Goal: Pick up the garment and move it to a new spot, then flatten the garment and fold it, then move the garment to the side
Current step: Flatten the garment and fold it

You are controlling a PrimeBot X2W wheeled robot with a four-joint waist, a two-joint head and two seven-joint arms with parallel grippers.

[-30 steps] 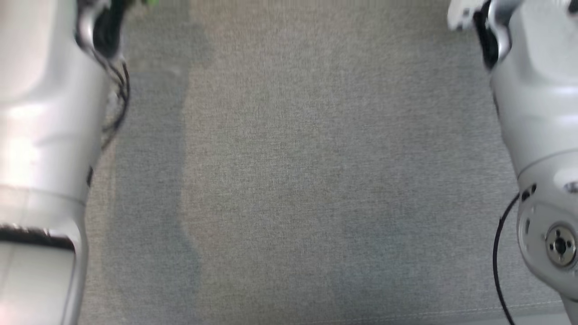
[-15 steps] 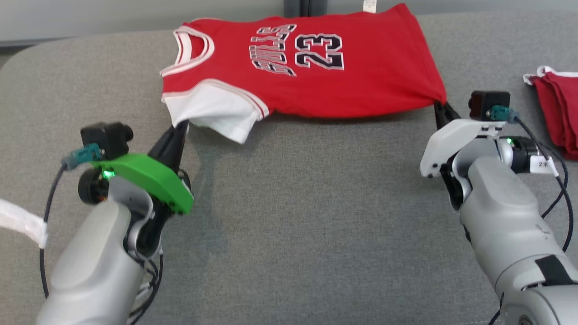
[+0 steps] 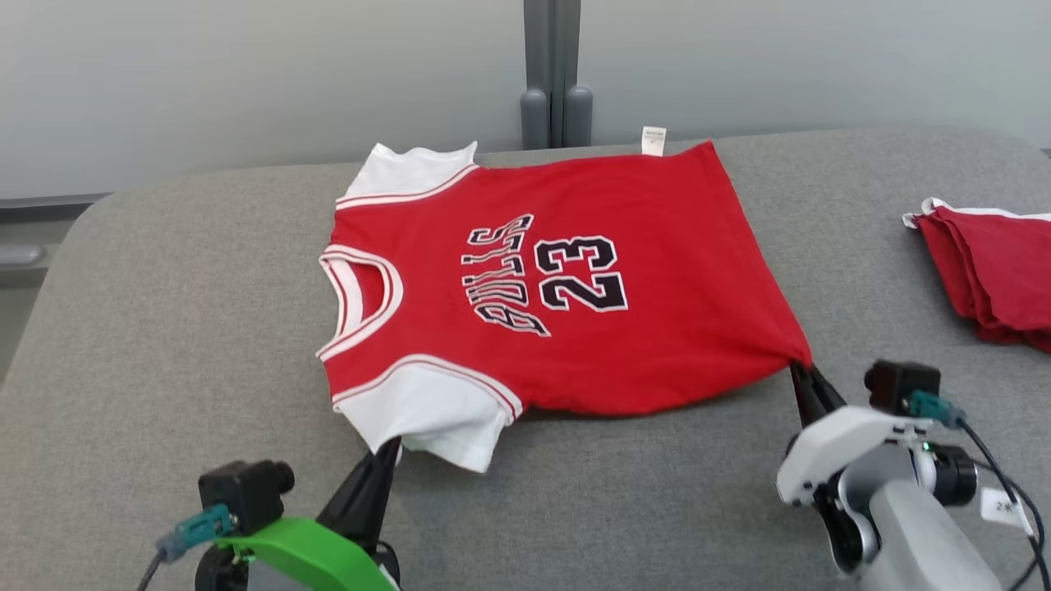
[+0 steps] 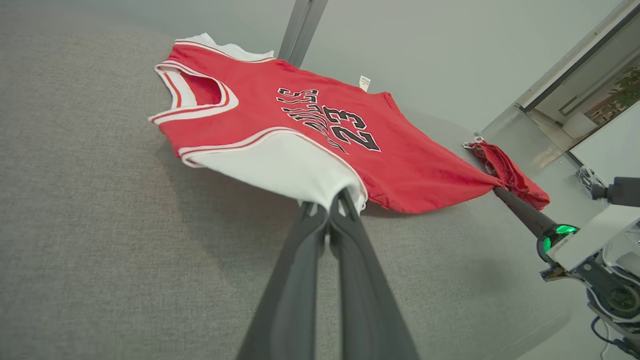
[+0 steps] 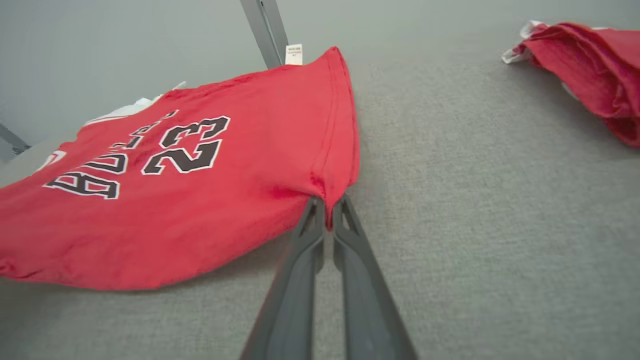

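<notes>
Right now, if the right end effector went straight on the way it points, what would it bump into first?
The red jersey. The right end effector is shut on its bottom corner, so going on would likely just bunch that hem; depth beyond is unclear.

I have open room on the grey fabric-covered table (image 3: 164, 328) along its left edge and across the middle of the near edge. The red-and-white printed jersey (image 3: 657, 312) covers the middle up to the far edge; a folded red cloth pile (image 3: 998, 275) blocks the right edge, a clear lane between.
</notes>
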